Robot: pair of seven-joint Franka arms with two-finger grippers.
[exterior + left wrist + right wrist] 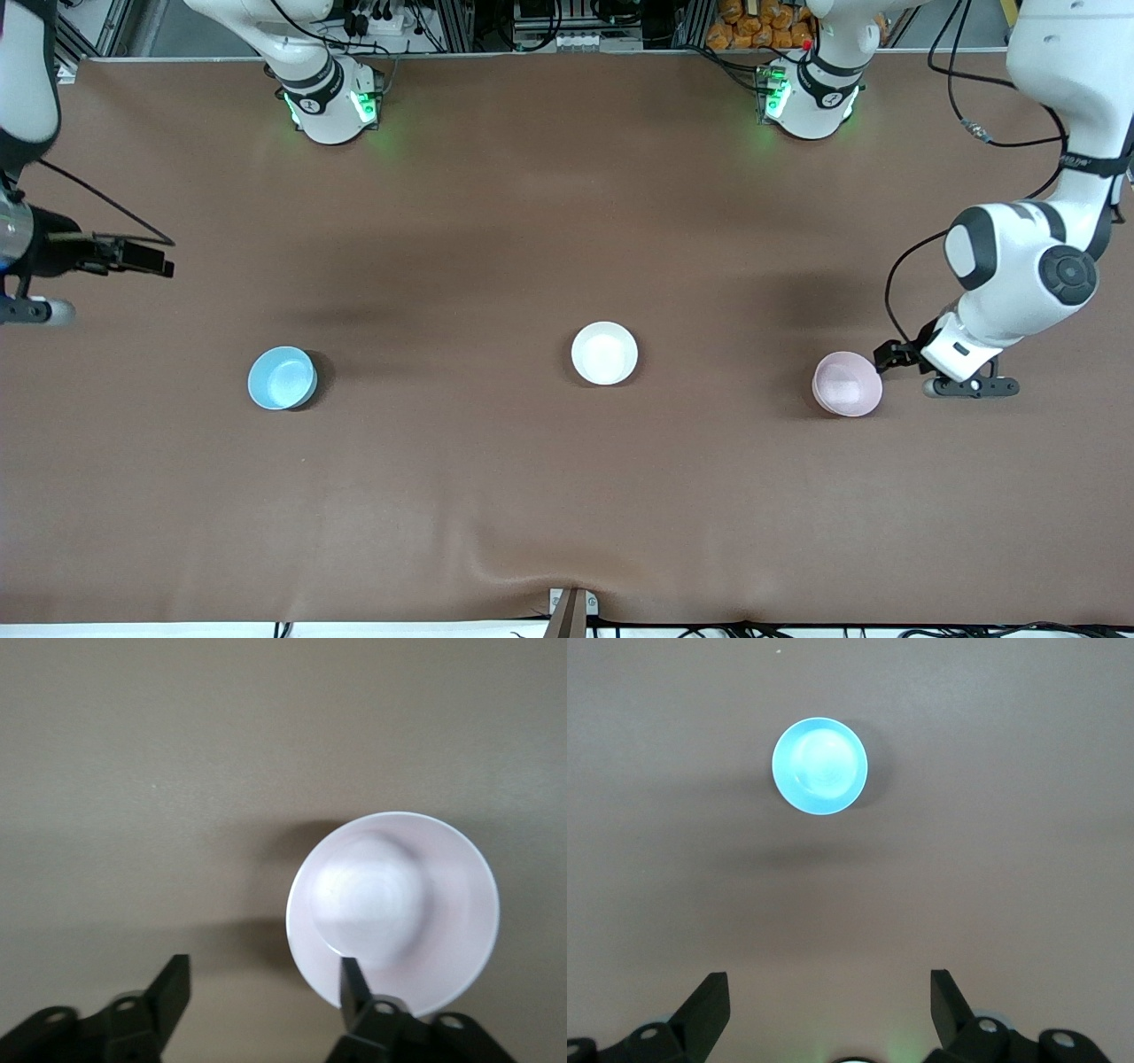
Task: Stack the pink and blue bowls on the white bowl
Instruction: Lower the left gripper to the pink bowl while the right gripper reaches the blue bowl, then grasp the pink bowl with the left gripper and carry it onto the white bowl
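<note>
The pale pink bowl (847,383) sits toward the left arm's end of the table. The white bowl (604,353) sits in the middle and the sky blue bowl (282,377) toward the right arm's end. My left gripper (893,356) is open and low beside the pink bowl. In the left wrist view (263,985) one finger (353,981) lies over the rim of the pink bowl (392,904) and the other is off it. My right gripper (146,257) is open and empty, up over the table at the right arm's end; its view (828,994) shows the blue bowl (819,766) well ahead.
The three bowls stand apart in a row on the brown table cover (532,496). The arms' bases (332,97) stand along the table's edge farthest from the front camera. A small bracket (571,607) sits at the nearest edge.
</note>
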